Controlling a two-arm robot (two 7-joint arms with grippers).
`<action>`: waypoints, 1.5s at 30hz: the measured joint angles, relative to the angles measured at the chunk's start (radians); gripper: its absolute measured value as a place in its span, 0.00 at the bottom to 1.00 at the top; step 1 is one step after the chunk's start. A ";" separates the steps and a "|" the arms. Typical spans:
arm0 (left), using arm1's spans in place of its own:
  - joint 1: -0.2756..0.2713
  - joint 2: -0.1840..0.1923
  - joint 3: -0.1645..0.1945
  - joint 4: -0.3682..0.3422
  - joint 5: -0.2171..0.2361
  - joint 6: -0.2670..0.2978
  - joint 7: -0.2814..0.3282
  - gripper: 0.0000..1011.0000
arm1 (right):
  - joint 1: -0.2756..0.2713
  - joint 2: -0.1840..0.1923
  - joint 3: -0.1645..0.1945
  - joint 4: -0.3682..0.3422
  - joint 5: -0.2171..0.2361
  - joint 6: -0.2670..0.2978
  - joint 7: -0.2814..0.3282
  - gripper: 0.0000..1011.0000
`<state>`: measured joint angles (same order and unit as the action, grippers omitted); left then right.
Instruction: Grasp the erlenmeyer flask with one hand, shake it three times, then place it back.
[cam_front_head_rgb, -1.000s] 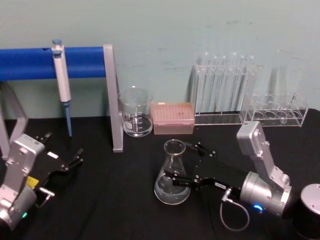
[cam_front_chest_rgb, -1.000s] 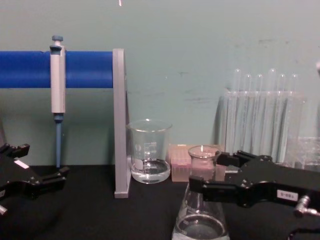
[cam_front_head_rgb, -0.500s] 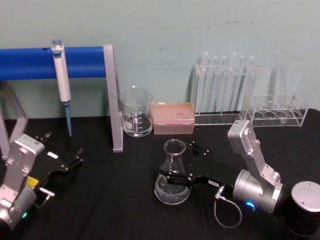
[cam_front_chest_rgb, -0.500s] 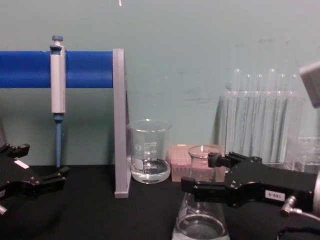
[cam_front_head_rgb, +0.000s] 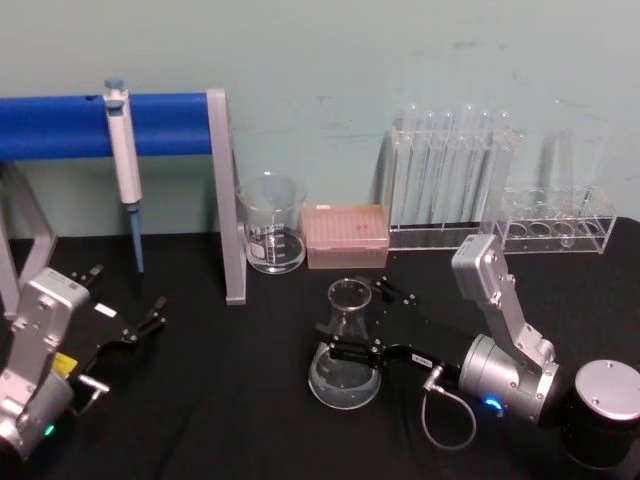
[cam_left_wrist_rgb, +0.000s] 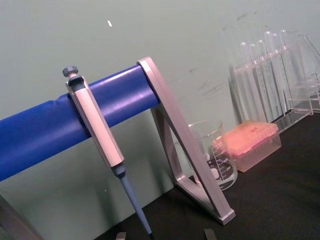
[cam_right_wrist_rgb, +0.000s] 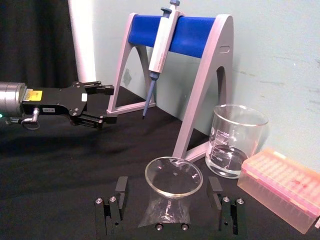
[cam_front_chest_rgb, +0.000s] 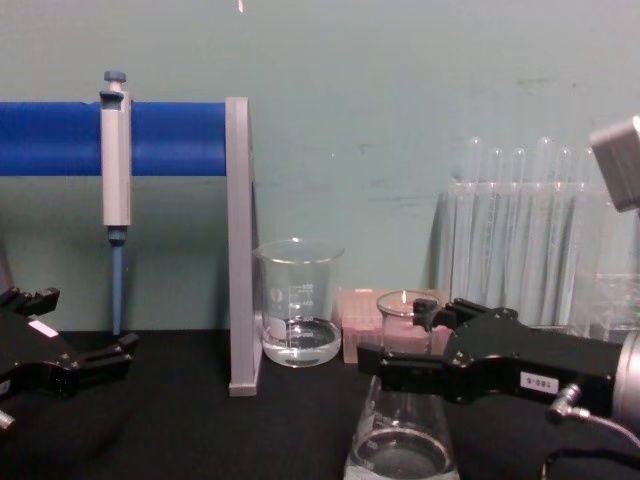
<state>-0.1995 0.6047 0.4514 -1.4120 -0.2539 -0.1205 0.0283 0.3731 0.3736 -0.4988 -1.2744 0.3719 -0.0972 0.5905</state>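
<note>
a lab: pipette (cam_front_head_rgb: 124, 160), beaker (cam_front_head_rgb: 272, 228), test tubes (cam_front_head_rgb: 452, 175).

Clear glass erlenmeyer flask (cam_front_head_rgb: 344, 378) standing upright on the black tabletop (cam_front_head_rgb: 220, 400), right gripper (cam_front_head_rgb: 358, 322) straddling its narrow neck, both jaws sitting apart from the glass

The clear glass conical erlenmeyer flask (cam_front_chest_rgb: 402, 445) stands on the black tabletop (cam_front_chest_rgb: 200, 430) with the black right gripper (cam_front_chest_rgb: 395, 338) straddling its neck, one jaw in front, one behind. A clear cylindrical glass beaker (cam_front_chest_rgb: 298, 300) stands behind-left of the flask; far left, the black left gripper (cam_front_chest_rgb: 88, 322) gapes
</note>
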 joint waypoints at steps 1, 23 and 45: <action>0.000 0.000 0.000 0.000 0.000 0.000 0.000 0.99 | 0.000 0.000 0.000 0.000 0.000 0.000 0.000 0.99; 0.000 0.000 0.000 0.000 0.000 0.000 0.000 0.99 | 0.001 -0.011 -0.002 0.008 -0.004 0.017 -0.014 0.99; 0.000 0.000 0.000 0.000 0.000 0.000 0.000 0.99 | 0.000 -0.011 -0.001 0.008 -0.001 0.017 -0.011 0.59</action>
<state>-0.1995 0.6047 0.4514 -1.4119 -0.2539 -0.1205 0.0283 0.3733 0.3627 -0.5001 -1.2664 0.3707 -0.0800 0.5793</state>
